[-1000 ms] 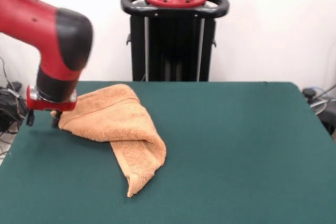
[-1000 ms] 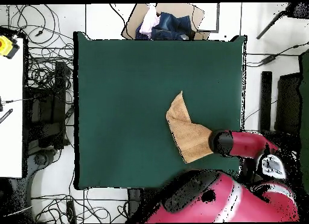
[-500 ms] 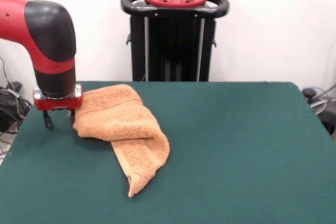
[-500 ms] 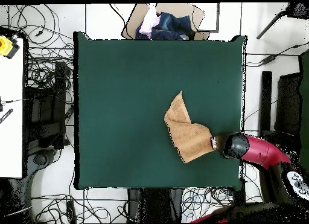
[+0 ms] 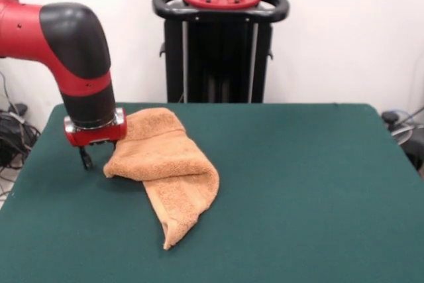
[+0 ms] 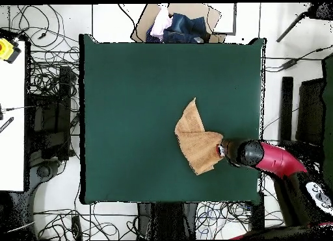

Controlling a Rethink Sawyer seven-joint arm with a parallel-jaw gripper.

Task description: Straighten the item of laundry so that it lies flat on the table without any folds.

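The item of laundry (image 5: 165, 164) is an orange-tan towel, folded over itself on the left half of the dark green table (image 5: 305, 190). A flap runs toward the front and ends in a point. My gripper (image 5: 98, 157) stands at the towel's left edge, low over the table. One fingertip (image 5: 85, 159) shows just left of the cloth; the other is hidden against the towel's edge. The gap looks unchanged, so the gripper is open. In the overhead view the towel (image 6: 197, 144) lies right of centre, with the gripper (image 6: 223, 149) touching its right edge.
The black pedestal (image 5: 220, 44) rises behind the table's far edge. A cardboard box of clothes (image 6: 175, 24) sits beyond the top edge in the overhead view. Cables (image 6: 49, 89) and a white bench (image 6: 10, 108) lie to the left.
In the front view the gripper has slid right along the table. The towel's left edge moved right with it, so the cloth is bunched more tightly.
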